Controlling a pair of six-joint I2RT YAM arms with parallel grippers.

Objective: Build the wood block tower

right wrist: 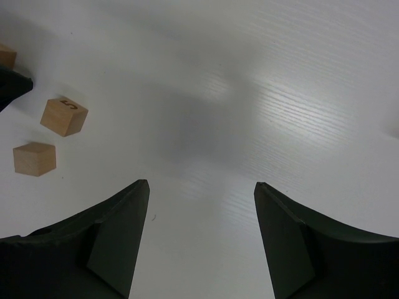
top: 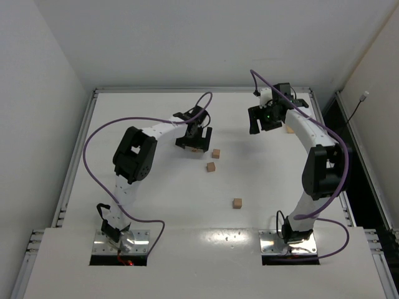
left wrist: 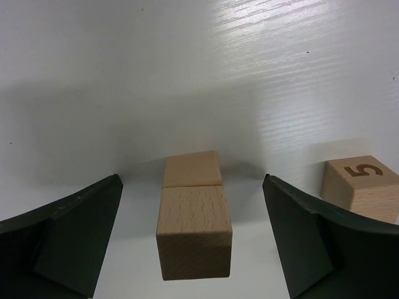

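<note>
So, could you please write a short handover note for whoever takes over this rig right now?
Left hand: open, low, straddling two stacked wood cubes without touching them.
Right hand: open, empty, over bare table.
The cube marked 5 sits beside the left hand. A plain cube and a last cube lie loose nearer the bases.
Done: a two-cube tower.
Left: grasp the other cubes and stack them all.

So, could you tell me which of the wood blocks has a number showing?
The wood block beside the left gripper, outside its fingers: its top bears a 5, while the other blocks show plain faces.
</note>
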